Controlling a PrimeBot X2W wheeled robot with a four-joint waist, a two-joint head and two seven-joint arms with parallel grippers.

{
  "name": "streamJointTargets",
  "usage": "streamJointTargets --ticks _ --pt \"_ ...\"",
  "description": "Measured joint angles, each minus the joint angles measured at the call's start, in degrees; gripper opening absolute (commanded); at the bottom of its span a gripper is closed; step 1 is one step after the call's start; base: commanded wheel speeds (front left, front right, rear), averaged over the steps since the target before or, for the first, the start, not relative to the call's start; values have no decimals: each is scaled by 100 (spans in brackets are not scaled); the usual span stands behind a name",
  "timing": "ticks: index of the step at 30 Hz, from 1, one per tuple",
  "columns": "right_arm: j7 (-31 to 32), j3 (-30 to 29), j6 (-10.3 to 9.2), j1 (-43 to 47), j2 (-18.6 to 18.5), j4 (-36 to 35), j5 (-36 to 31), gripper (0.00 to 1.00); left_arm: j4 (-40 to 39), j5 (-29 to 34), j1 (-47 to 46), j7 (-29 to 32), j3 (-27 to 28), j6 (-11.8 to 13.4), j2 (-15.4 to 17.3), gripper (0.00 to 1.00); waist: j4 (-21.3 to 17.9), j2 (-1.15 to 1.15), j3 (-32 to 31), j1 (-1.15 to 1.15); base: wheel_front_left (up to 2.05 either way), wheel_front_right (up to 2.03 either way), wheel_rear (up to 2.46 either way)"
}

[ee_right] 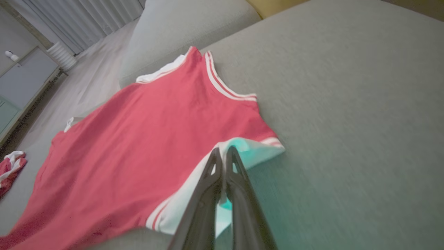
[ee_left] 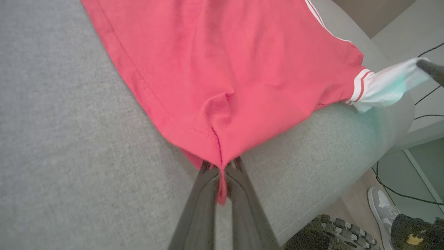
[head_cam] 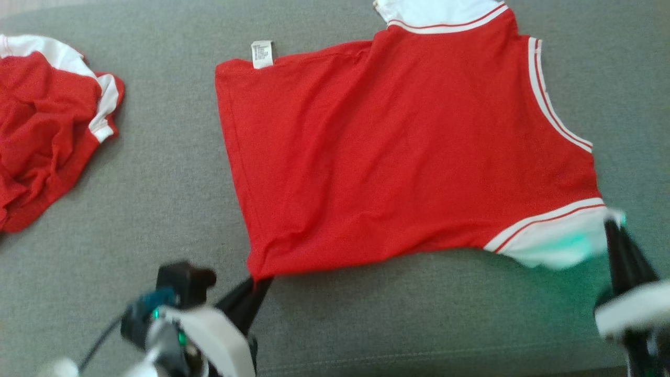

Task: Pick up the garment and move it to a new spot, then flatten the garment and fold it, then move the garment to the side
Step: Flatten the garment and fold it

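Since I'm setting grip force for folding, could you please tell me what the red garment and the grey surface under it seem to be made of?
The red garment looks like thin cotton-type jersey knit, matte: soft wrinkles, stitched hem. The grey surface looks like woven upholstery fabric, matte, with a fine flecked weave.

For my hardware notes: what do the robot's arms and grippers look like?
The left gripper and right gripper each have two long, dark, tapering fingers. Pale casing wraps each wrist. The left wrist carries a black block, a green light and a thin dark cable.
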Motion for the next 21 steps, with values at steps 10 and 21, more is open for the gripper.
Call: streamJointTargets --ticks 10,21 --pt "878 124 0 -2378 -27 626 -837 0 528 -336 -1608 1217 132 -280 54 0 138 0 317 0 0 0 0" --pt "806 397 0 -3888 -288 2051 -1416 69 1784 -432 -2905 1671 69 -532 -247 44 226 0 672 2 0 0 0"
